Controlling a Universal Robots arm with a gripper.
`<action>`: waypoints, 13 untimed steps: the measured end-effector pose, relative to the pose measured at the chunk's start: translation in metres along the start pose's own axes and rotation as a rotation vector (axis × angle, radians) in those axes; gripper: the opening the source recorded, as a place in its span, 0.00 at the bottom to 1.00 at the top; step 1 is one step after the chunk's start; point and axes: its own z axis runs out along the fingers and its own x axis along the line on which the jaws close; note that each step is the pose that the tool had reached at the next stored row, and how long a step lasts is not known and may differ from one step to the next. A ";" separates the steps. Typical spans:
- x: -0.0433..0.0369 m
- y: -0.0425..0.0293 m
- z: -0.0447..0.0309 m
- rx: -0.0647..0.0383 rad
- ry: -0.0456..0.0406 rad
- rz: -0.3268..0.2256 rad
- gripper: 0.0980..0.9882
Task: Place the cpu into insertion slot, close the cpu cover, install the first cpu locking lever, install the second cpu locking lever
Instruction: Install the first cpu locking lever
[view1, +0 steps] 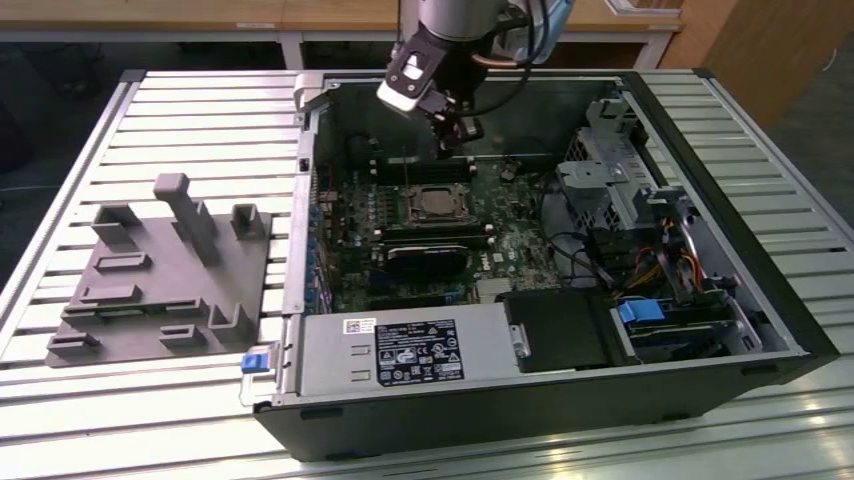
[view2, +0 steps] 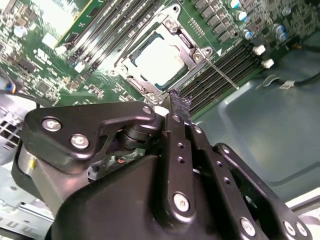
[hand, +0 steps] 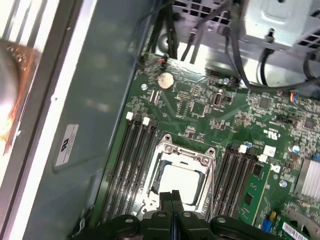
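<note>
The cpu (view2: 157, 60) lies flat in the insertion slot (view2: 136, 80) on the green motherboard (view1: 521, 250), its silvery top showing. The cpu cover (view2: 187, 42), a silver frame, lies down around it. A thin locking lever (view2: 222, 75) stands raised at one side of the socket; it is not latched. My gripper (view2: 180, 102) is shut with nothing in it and hovers well above the memory slots behind the socket. In the first wrist view the gripper (hand: 173, 196) points at the cpu (hand: 181, 182) inside the cover (hand: 182, 154). In the exterior view the gripper (view1: 458, 140) hangs over the board behind the cpu (view1: 435, 205).
The open computer case (view1: 747, 300) rests on a slatted metal table (view1: 200, 110). Black memory slots (hand: 135, 165) flank the socket. A power supply (view1: 400, 352) fills the case's near side, and a drive cage (view1: 621, 180) with cables stands at the exterior view's right. A grey fixture block (view1: 160, 270) sits at its left.
</note>
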 end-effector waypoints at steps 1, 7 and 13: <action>0.0000 0.0000 0.0000 0.001 0.0005 -0.015 0.01; 0.0000 0.0000 0.0001 0.009 0.0049 -0.134 0.01; 0.0000 0.0000 0.0003 0.014 0.0079 -0.216 0.01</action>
